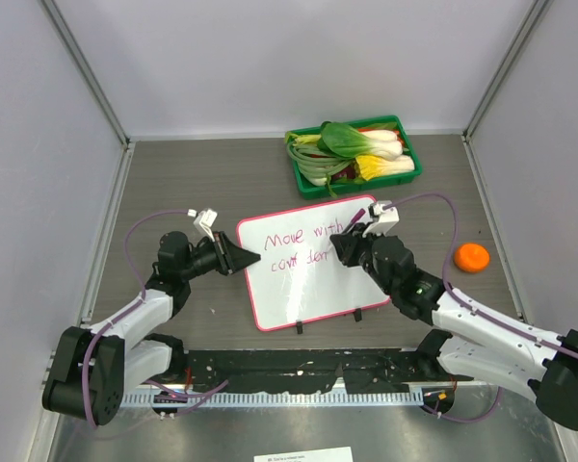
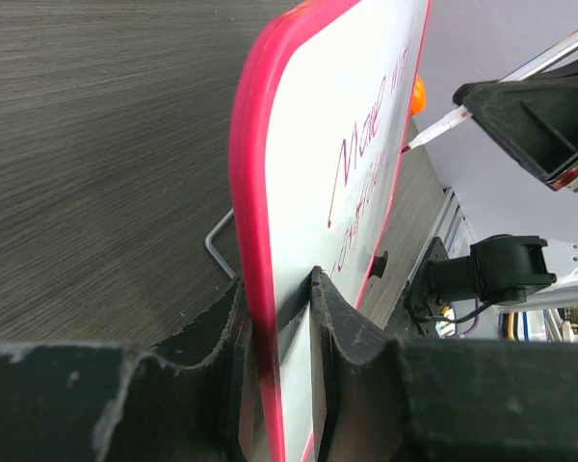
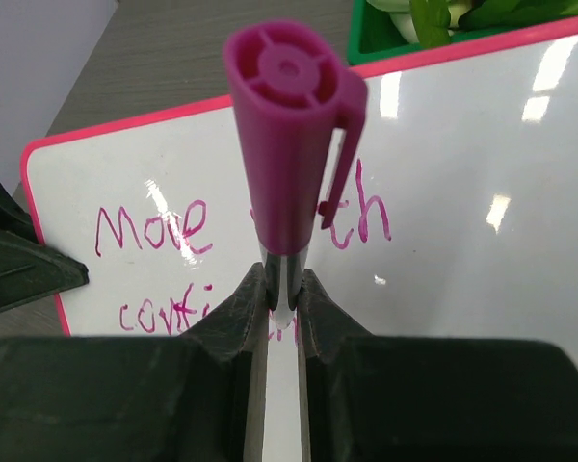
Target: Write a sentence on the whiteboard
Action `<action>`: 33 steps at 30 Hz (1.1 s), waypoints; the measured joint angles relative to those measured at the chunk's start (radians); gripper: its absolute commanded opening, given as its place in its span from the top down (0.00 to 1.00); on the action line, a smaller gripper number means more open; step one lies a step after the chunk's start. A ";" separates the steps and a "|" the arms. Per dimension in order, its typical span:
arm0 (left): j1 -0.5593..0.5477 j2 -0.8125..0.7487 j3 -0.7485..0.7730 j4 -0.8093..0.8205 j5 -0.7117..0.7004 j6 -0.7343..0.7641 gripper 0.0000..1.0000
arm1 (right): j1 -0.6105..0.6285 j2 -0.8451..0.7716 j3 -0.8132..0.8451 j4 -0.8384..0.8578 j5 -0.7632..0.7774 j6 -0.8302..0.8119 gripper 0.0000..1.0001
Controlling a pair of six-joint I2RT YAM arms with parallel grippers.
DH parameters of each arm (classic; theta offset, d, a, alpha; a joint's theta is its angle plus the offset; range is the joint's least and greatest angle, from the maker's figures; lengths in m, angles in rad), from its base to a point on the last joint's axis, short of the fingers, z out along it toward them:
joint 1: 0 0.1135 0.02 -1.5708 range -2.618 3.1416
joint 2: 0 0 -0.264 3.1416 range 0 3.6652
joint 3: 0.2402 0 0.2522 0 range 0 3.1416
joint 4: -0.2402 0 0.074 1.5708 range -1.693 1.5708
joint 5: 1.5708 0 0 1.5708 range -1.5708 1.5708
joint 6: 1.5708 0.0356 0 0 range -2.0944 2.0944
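Observation:
The whiteboard (image 1: 308, 265) with a pink-red frame stands tilted on two black feet at the table's middle. It bears magenta writing, "Move with" over a second line starting "confi". My left gripper (image 1: 246, 258) is shut on the board's left edge; the frame (image 2: 255, 250) sits between the jaws in the left wrist view. My right gripper (image 1: 345, 241) is shut on a magenta marker (image 3: 291, 173), its capped end toward the camera. Its tip (image 2: 411, 142) is at the board's second line. The board also fills the right wrist view (image 3: 462, 192).
A green tray (image 1: 408, 171) of bok choy and other vegetables stands at the back, just beyond the board. An orange fruit (image 1: 472, 257) lies to the right of the right arm. Grey walls close in left, right and back.

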 measured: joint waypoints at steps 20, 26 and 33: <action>0.000 0.000 0.000 0.000 0.000 0.000 1.00 | -0.028 0.001 0.023 -0.001 0.036 -0.006 0.99; 0.000 0.000 0.000 0.000 0.000 0.000 1.00 | -0.028 0.000 0.021 -0.005 0.036 -0.010 0.99; 0.000 0.000 0.000 0.000 0.000 0.000 1.00 | -0.028 0.000 0.006 -0.007 0.044 -0.012 0.99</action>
